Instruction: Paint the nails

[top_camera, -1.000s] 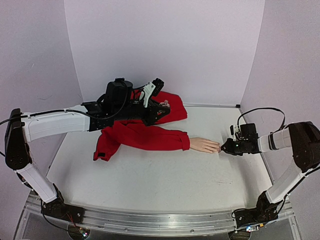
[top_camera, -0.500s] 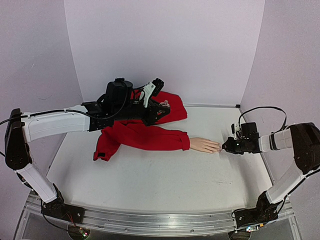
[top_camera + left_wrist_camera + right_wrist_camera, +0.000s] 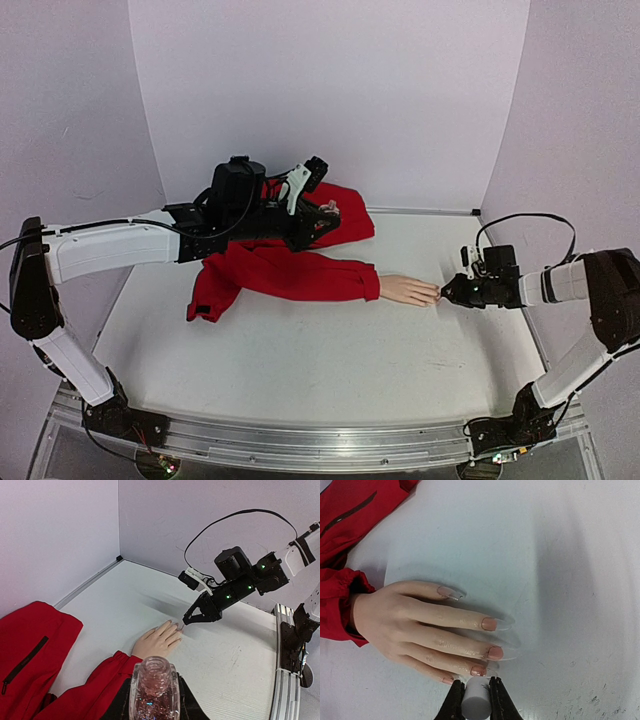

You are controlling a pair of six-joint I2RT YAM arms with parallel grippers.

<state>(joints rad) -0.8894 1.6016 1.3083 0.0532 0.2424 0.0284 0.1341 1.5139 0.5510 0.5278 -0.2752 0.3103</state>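
Versus a second ago: next to nothing moved. Saw the right tool (image 3: 447,293) back off a hair from the fingertips at the half-second mark; now back at them. No change on the left arm, the red fabric sleeve (image 3: 290,272) or the pale skin-coloured mannequin hand (image 3: 406,290).

Near to far on the white table (image 3: 330,370): hand flat, palm down, right of centre, fingers pointing at the right tool. Sleeve running left from the wrist. Behind that, left tool (image 3: 318,210) over the bunched red jacket (image 3: 345,218) at the back.

Only in the right wrist view: tool pinched nearly shut on a small white cylindrical cap (image 3: 475,703), just beside the little and ring fingertips. Also the nails (image 3: 490,624): five showing, long clear tips, pinkish-brown colour on the base of each. Too small to make out from the top camera.

Only in the left wrist view: left tool clamped tight on a clear glass bottle (image 3: 151,690), pink glitter inside, upright, neck uncapped. Right tool seen from the front there, tip at the fingertips.
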